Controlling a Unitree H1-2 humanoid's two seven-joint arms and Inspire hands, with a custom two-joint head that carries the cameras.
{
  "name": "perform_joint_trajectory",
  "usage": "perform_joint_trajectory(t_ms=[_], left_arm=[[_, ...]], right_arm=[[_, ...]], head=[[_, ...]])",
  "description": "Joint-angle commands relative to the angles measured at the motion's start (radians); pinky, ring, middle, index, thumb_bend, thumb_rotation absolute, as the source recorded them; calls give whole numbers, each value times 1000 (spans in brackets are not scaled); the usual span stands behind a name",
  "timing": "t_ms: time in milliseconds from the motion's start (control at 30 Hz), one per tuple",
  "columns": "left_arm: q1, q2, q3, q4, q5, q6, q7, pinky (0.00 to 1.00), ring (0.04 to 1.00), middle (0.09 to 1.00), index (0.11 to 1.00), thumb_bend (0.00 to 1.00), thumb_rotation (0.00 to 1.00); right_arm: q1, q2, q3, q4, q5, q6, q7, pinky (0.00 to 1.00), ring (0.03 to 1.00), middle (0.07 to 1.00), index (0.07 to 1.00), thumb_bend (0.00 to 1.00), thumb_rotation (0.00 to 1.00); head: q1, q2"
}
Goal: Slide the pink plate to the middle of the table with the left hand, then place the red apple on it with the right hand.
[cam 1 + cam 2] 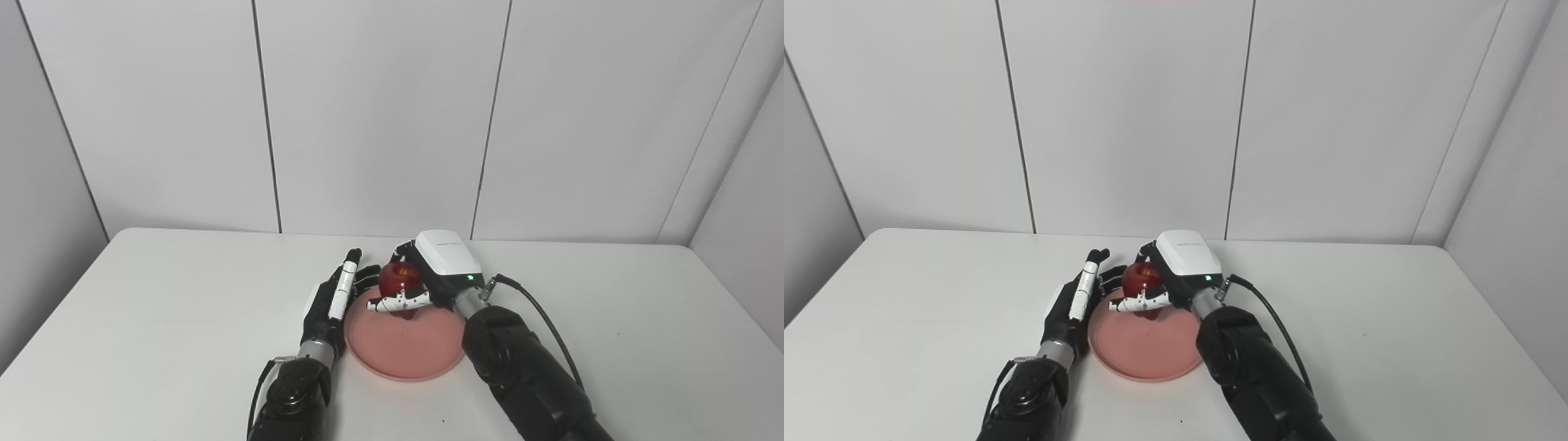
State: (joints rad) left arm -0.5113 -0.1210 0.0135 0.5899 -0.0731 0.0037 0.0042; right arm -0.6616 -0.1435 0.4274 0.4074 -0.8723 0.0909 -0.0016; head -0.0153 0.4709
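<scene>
Fingers (398, 302) of my right hand (429, 275) are wrapped round the apple (398, 278), just above the plate's (404, 352) far edge; left hand (334, 297) rests splayed beside the plate. Releasing here, I'd expect the apple to land on the plate.

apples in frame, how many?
1. The red apple is in the right hand, over the far part of the pink plate. None elsewhere on the table; the arms could hide something small.
</scene>
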Motion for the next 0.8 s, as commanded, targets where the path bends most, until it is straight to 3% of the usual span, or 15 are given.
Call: perform_joint_trajectory(t_ms=[0, 133, 367, 600, 767], left_arm=[[3, -3, -3, 31, 8, 23, 9, 828, 793, 769, 885, 719, 917], [3, -3, 0, 33, 5, 23, 7, 791, 788, 767, 884, 717, 915], [0, -2, -2, 34, 9, 23, 8, 823, 794, 764, 882, 720, 916], [1, -1, -3, 27, 14, 33, 6, 836, 797, 777, 887, 723, 922], [3, -3, 2, 23, 9, 36, 1, 844, 800, 775, 890, 721, 920]], right_arm=[[-28, 0, -5, -20, 15, -60, -61, 84, 142, 210, 305, 548, 500], [-24, -2, 1, -20, 26, -73, -80, 78, 134, 202, 302, 543, 515], [-24, -8, 5, -5, 31, -79, -93, 76, 131, 197, 300, 548, 499], [-19, -13, 13, -2, 31, -76, -86, 93, 153, 227, 370, 541, 518], [-22, -11, 18, 14, 31, -77, -94, 90, 149, 220, 339, 543, 488]], head=[[0, 1], [-2, 2], [-2, 2], [-1, 4], [-1, 5]])
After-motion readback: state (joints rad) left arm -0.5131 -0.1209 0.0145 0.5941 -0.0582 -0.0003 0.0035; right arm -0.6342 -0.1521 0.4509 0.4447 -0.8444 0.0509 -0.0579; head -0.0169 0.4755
